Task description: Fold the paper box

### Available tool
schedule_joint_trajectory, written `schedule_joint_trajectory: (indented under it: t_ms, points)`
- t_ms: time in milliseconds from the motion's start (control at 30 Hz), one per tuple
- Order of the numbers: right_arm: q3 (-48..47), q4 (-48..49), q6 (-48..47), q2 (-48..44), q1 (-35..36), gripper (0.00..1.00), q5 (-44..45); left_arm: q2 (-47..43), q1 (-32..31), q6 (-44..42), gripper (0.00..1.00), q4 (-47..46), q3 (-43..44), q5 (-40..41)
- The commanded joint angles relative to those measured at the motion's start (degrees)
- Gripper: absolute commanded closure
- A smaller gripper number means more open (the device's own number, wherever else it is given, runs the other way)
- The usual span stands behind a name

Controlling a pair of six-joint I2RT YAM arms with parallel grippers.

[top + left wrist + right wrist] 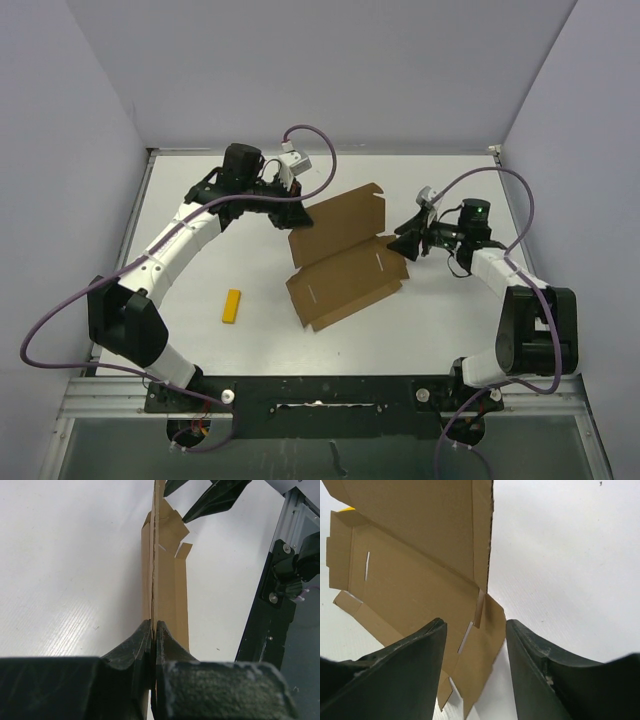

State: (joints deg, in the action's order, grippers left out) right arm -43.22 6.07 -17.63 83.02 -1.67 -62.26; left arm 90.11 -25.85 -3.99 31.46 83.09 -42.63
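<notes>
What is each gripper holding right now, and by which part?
The left gripper is shut on the paper box, pinching the edge of its raised panel. The right gripper is open at the box's other side, holding nothing.

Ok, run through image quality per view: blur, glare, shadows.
Top external: even light, sharp, no harsh shadows around the paper box. Left wrist: left gripper near the lens looks dark and soft, table nearly blown out. Right wrist: right gripper dark, box crisp.
</notes>
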Motion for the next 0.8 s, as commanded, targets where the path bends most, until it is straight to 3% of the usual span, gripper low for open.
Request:
schedule_joint_trajectory:
  t_ms: [0,233,500,767]
  points:
    - [-5.75,-11.62,-5.29,-1.68,-1.94,0.48,-4.60,-3.08,-0.26,-3.39,1.00,0.08,3.75,-0.78]
    - [-11.09,-20.21,-4.73,-1.74,-7.13,0.43,-5.60,-4.04,-0.26,-4.16,1.00,-0.26,3.99,-1.18]
    - [-20.74,-36.34,-11.91,7.84,-6.28,0.35,-2.76,-5.23,-0.58,-4.41,1.00,-1.12,2.88,-1.88]
    - [-22.43,-37.26,-12.84,10.33,-3.06,0.36,3.45,-6.02,-0.96,-4.52,1.00,-1.67,2.08,-2.41]
